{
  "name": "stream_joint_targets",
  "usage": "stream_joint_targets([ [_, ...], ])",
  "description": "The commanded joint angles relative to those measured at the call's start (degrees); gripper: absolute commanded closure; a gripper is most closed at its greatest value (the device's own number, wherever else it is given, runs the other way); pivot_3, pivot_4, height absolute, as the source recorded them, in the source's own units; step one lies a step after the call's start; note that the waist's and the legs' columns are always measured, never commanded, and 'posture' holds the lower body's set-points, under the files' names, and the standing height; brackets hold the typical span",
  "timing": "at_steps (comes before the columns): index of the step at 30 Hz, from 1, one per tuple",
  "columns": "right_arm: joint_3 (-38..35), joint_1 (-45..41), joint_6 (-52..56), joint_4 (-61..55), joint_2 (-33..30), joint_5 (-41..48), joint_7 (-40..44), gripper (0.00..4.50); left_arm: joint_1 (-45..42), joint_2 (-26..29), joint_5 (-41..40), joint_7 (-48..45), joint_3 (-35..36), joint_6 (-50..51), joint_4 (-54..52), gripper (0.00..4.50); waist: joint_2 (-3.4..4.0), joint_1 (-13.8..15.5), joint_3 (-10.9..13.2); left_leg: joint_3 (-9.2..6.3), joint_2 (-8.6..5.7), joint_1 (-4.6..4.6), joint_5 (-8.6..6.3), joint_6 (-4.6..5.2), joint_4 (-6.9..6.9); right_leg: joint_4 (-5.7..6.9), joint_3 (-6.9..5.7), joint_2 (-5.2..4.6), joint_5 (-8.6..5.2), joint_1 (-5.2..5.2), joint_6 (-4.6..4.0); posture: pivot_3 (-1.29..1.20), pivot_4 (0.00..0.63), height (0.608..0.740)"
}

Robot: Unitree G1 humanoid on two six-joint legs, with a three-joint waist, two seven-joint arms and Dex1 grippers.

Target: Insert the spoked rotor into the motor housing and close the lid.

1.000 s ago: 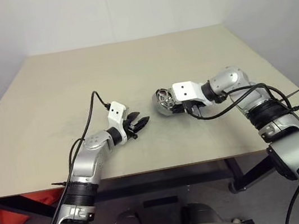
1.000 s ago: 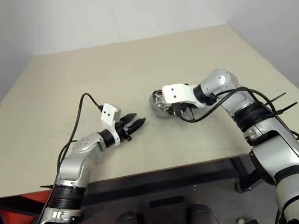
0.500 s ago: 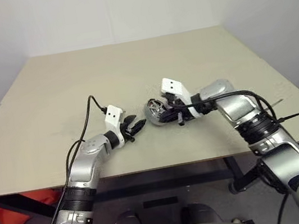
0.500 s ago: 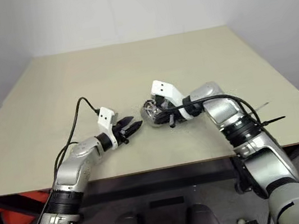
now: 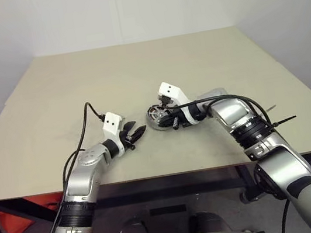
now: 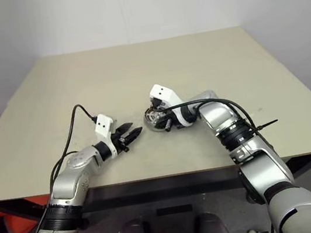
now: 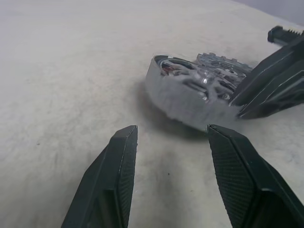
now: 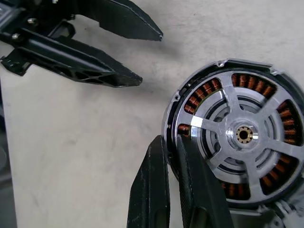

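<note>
Spoked rotor (image 8: pixel 243 135): it sits inside the motor housing (image 8: pixel 190 97), its hub in the centre and its silver spokes above the copper windings.
Right gripper (image 8: pixel 175 166): its jaws are pressed together on the rim of the motor housing — one finger outside the wall, the other just inside it, over the windings.
Left gripper (image 7: pixel 171 135): its jaws stand apart and hold nothing; the fingertips point at the side wall of the housing and are near it but not touching.
Motor housing, place: it is near the middle of the table (image 5: pixel 136 72), between the two grippers; in the left wrist view it looks tilted, the edge at the right gripper being lower than the other edge, which is raised off the table surface.
Both arms: they come from the near edge of the table and meet at the housing — the left from the left, the right from the right.
Cable (image 5: pixel 88 118): a black one loops above the left wrist.
</note>
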Motion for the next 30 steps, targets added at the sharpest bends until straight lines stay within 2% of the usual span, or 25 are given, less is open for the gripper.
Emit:
stream_joint_targets([
  [1,-1.95,-2.25,0.26,2.56,0.64,0.80,-2.19,3.82,-0.86,0.04,-0.68,0.14,0.84,-0.22,-2.20,2.04,0.00,-0.03,0.00,0.00,0.00,0.01,0.00,0.00,0.00,0.00,0.00,0.00,0.00,0.01,0.00,0.00,0.000,0.740],
  [2,-2.03,-2.39,-0.10,2.79,0.67,0.89,-2.40,3.62,-0.89,0.06,-0.71,0.11,0.85,-0.18,-2.20,2.04,0.00,0.01,0.00,0.00,0.00,0.02,0.00,0.00,0.00,0.00,0.00,0.00,0.00,0.02,0.00,0.00,0.000,0.740],
  [11,-4.08,-1.68,0.62,-5.61,-1.05,4.19,-2.01,0.46,-1.66,0.22,-0.85,-0.53,0.86,0.06,-1.33,2.04,0.00,0.01,0.00,-0.01,0.01,0.02,0.01,-0.02,-0.02,0.00,0.00,0.01,0.00,0.01,0.01,0.00,0.000,0.740],
  [14,-6.48,-0.94,2.56,-8.16,-0.67,6.08,-4.06,0.46,-2.16,0.08,-0.99,-0.77,0.80,0.19,-0.94,2.04,0.00,0.02,0.00,-0.01,0.00,0.02,0.01,-0.02,-0.02,0.00,0.00,0.01,0.00,0.01,0.00,0.00,0.000,0.740],
  [18,-13.44,1.07,7.46,-10.15,2.04,9.95,-10.53,0.46,-2.89,-0.44,-1.59,-1.14,0.88,0.55,-0.50,2.04,0.00,0.02,0.00,-0.01,0.00,0.03,0.01,-0.02,-0.02,0.00,0.01,0.01,0.00,0.02,0.01,0.00,0.000,0.740],
  [22,-24.37,2.77,19.62,-11.88,5.72,16.73,-17.73,0.46,-3.44,-0.54,-2.02,-1.29,0.97,1.01,-0.10,2.04,0.00,0.05,0.00,-0.01,-0.01,0.03,0.03,-0.05,-0.02,0.01,0.01,0.01,0.00,0.01,0.01,0.00,0.000,0.740],
  [26,-38.42,5.34,35.82,-16.08,9.70,23.86,-24.44,0.46,-4.18,-0.38,-2.07,-2.20,0.70,1.43,0.97,2.04,0.00,0.08,0.00,-0.01,-0.02,0.03,0.15,-0.26,-0.07,-0.01,0.01,0.01,0.00,0.02,0.01,0.00,0.000,0.740],
  [30,-49.40,6.67,46.93,-20.56,12.72,27.12,-28.83,0.46,-5.28,-0.50,-1.95,-3.27,0.27,1.42,2.38,2.04,0.01,0.20,-0.01,-0.01,-0.04,0.11,0.23,-0.39,-0.18,-0.01,0.02,0.01,-0.01,0.02,0.02,0.00,0.000,0.740],
])
